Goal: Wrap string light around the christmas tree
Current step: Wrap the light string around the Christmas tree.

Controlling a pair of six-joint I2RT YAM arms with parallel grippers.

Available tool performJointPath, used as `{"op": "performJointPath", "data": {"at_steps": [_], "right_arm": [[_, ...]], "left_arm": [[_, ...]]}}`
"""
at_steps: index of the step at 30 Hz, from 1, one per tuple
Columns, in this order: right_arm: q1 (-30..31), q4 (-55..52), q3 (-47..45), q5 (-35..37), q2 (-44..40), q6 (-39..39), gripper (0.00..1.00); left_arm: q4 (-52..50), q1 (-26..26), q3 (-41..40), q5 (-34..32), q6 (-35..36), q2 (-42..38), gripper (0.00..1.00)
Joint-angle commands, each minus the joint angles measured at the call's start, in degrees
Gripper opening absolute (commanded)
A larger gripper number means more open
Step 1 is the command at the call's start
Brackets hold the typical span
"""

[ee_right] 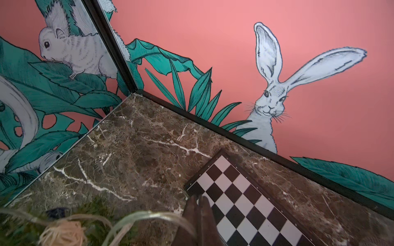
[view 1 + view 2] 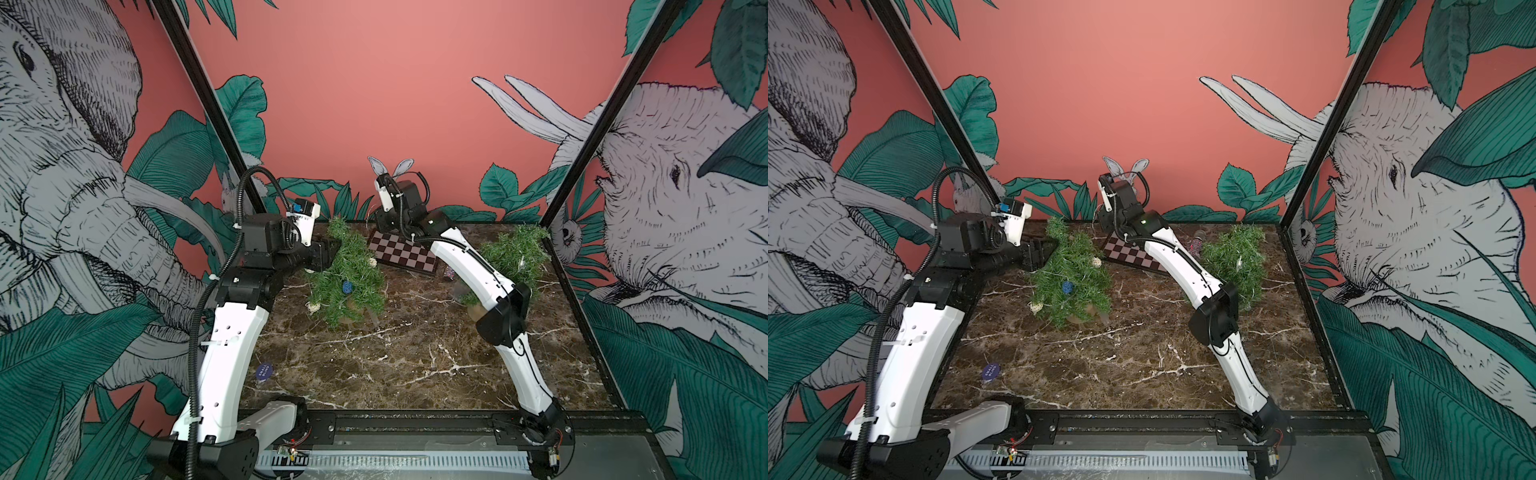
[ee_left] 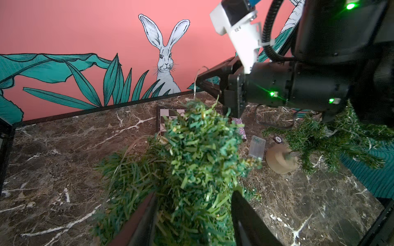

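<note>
A small green christmas tree leans on the marble table left of centre, hung with a blue ball and pale rattan balls. My left gripper grips its upper part from the left. In the left wrist view the foliage fills the gap between my two fingers. A thin clear string light rises from the tree top to my right gripper, which hangs above the back of the table. In the right wrist view that gripper is shut, and the string light runs into its fingers.
A chessboard lies at the back under the right wrist. A second green tree on a wooden base stands at the right. Next to it lie a clear box and a glittery item. A purple disc lies at front left.
</note>
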Motion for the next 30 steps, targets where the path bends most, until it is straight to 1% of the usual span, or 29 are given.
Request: {"op": "performJointPath", "data": {"at_steps": [1,7,10,12,13,15,19,21,24,27,30], "right_arm": [[-0.9,6.5,4.2,0.3,-0.2,0.7,0.00],[-1.6,19.6,3.7,1.5,-1.7,0.7,0.00],[-1.6,26.1,4.4,-1.4,-2.3,0.4,0.00],[-1.5,26.5,6.4,-3.6,-2.0,0.1,0.00],[-1.4,24.9,7.6,-4.4,-2.2,0.3,0.00],[-1.1,23.8,6.5,-6.6,-4.3,1.2,0.00],[0.7,24.2,-5.1,-8.5,-13.4,0.4,0.00],[1.9,25.4,-13.2,-8.6,-19.1,-1.1,0.00],[3.1,27.6,-24.1,-7.8,-26.6,-1.4,0.00],[4.2,27.5,-31.9,-6.6,-32.2,-1.6,0.00],[6.0,25.3,-37.9,-5.9,-36.1,-1.0,0.00]], "left_arm": [[-0.8,-0.1,-0.3,0.6,0.9,-0.1,0.57],[-0.6,-0.1,-0.5,0.9,0.5,0.2,0.56],[-0.7,-0.1,-0.5,1.0,0.5,0.2,0.56],[-0.8,-0.1,-0.7,0.8,0.6,0.1,0.56],[-0.9,-0.1,-0.6,0.7,0.7,0.0,0.56],[-1.1,-0.1,-0.7,0.4,0.9,-0.2,0.56],[-1.1,-0.1,-1.1,0.3,0.8,-0.1,0.56],[-0.9,-0.1,-1.1,0.2,0.8,0.0,0.55],[-0.6,-0.1,-1.2,0.4,0.5,0.3,0.55],[-0.5,-0.1,-1.3,0.2,0.8,0.6,0.55],[-0.9,-0.1,-1.4,0.0,0.9,0.6,0.55]]}}
